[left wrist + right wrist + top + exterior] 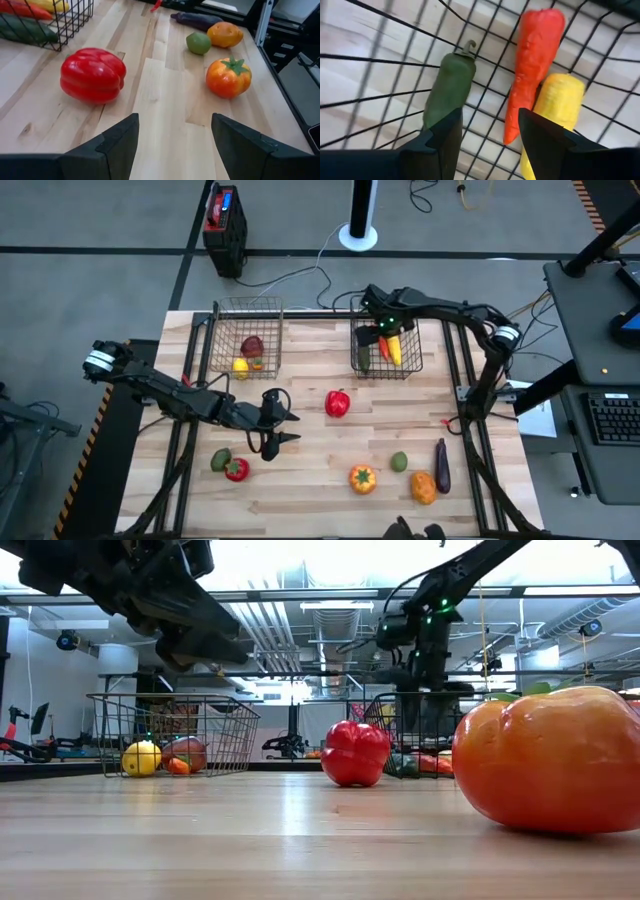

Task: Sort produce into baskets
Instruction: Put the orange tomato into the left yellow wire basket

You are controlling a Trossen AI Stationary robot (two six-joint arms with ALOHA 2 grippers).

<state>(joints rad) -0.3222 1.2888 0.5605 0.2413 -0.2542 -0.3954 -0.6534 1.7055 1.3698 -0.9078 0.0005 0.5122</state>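
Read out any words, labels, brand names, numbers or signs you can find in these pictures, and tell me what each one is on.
No text can be read in any view.
The red-and-black box on the floor beyond the table: no legible marking.
The keyboard at the desk on the right: key legends too small to read.
The red bell pepper, the tomato and the two wire baskets: no labels on them.

The left gripper (172,145) is open over the wood table (165,100). A red pepper (93,75) sits near an orange tomato (228,77).
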